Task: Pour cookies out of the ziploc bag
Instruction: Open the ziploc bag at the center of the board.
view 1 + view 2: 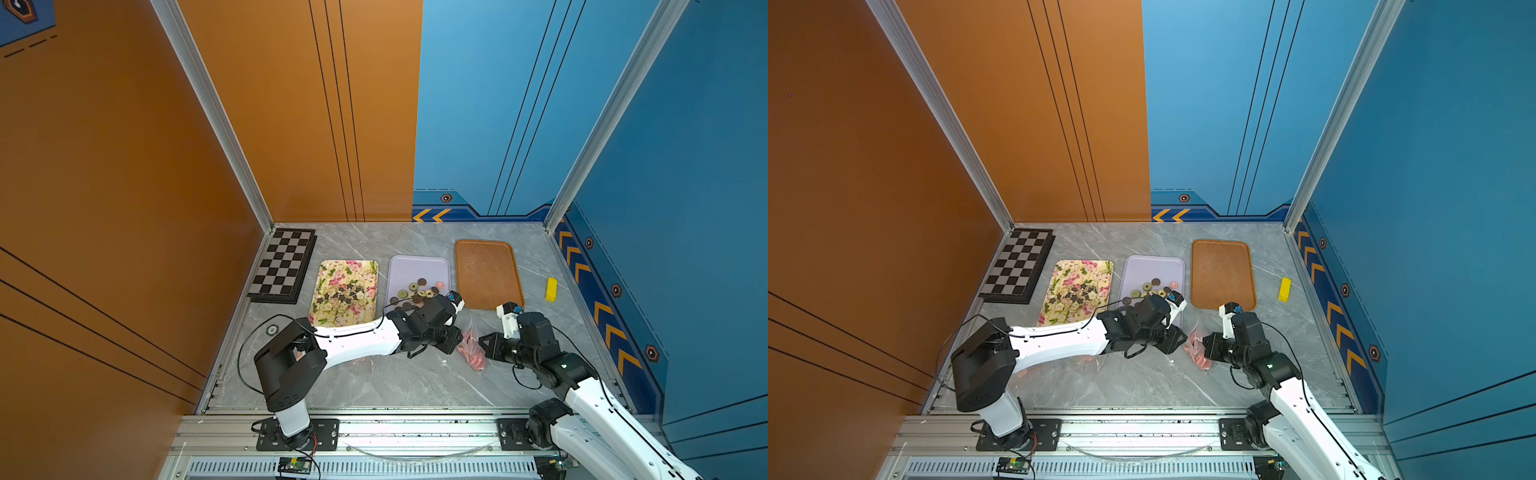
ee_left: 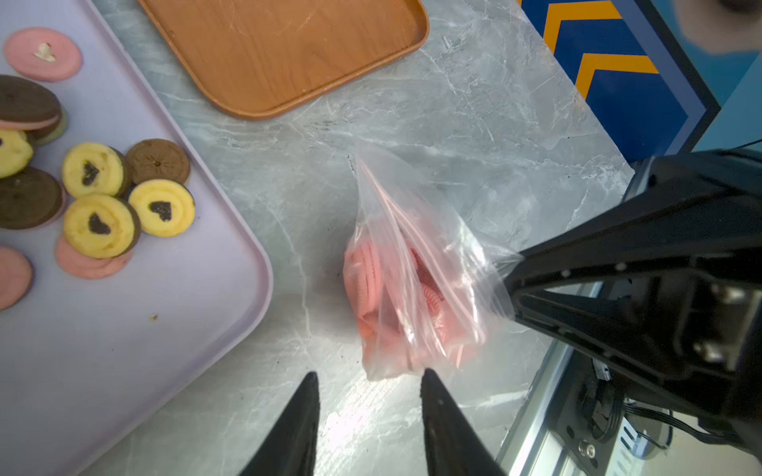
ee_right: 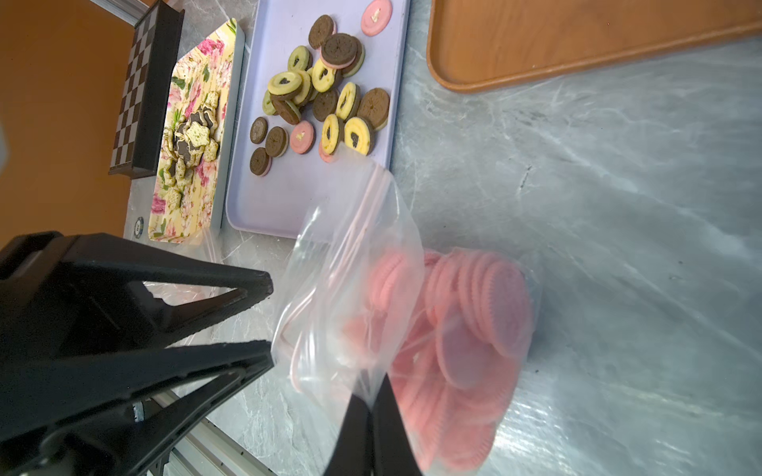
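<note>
Marble counter (image 1: 395, 386) carries both arms, stretched low toward its middle. Right gripper (image 2: 513, 272) is clamped on the ziploc bag (image 2: 412, 268) of pink cookies (image 3: 486, 313) lying there. Left gripper (image 2: 370, 375) has its fingers apart just beside the bag. Lavender tray (image 2: 165, 329) holds round cookies (image 3: 330, 86), and floral tray (image 1: 328, 266) holds star cookies (image 3: 194, 136).

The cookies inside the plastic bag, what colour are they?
Pink. The cookies show best in the right wrist view, through the clear bag.
</note>
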Controlling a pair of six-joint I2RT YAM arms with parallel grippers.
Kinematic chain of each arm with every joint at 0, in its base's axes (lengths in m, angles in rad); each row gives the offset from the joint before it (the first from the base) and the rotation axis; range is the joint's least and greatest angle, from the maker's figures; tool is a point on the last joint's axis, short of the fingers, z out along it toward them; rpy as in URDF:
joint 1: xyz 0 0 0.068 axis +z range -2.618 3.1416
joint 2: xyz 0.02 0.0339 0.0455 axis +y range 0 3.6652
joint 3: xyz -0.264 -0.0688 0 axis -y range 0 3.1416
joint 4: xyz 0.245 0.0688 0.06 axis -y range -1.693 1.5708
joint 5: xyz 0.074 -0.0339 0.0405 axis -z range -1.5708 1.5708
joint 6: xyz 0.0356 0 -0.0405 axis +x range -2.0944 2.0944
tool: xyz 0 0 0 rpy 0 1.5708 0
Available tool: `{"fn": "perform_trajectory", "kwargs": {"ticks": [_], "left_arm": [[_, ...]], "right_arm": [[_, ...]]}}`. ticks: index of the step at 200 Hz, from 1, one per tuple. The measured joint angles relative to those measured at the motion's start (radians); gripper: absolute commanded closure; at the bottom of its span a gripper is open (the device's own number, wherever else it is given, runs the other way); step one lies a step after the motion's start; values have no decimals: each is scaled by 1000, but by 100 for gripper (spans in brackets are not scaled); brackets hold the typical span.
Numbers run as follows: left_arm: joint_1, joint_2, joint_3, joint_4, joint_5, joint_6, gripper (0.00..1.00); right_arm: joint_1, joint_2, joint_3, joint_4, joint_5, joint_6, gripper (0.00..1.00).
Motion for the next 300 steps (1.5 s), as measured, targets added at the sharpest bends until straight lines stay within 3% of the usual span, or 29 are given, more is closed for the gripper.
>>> {"fn": "perform_trajectory", "kwargs": {"ticks": [84,169,178,190,217,300], "left_arm": [[-11,6,41,-31,0,-19,60],[-14,109,129,-113,-2,-44,60],[-14,115,133,-117,-1,-45,67],[-14,123,138,-121,0,-46,83],[-14,127,140,-126,-2,-52,100],[-15,-6,88,-106,-61,-60,100]], "right_arm": [[4,11,0,8,-1,-4,100],[21,20,0,29,-5,-12,100],[22,20,0,32,-7,-15,100],[25,20,0,34,-8,-20,100],[26,20,0,34,-8,-30,100],[-61,-21,0,22,9,-30,100]]}}
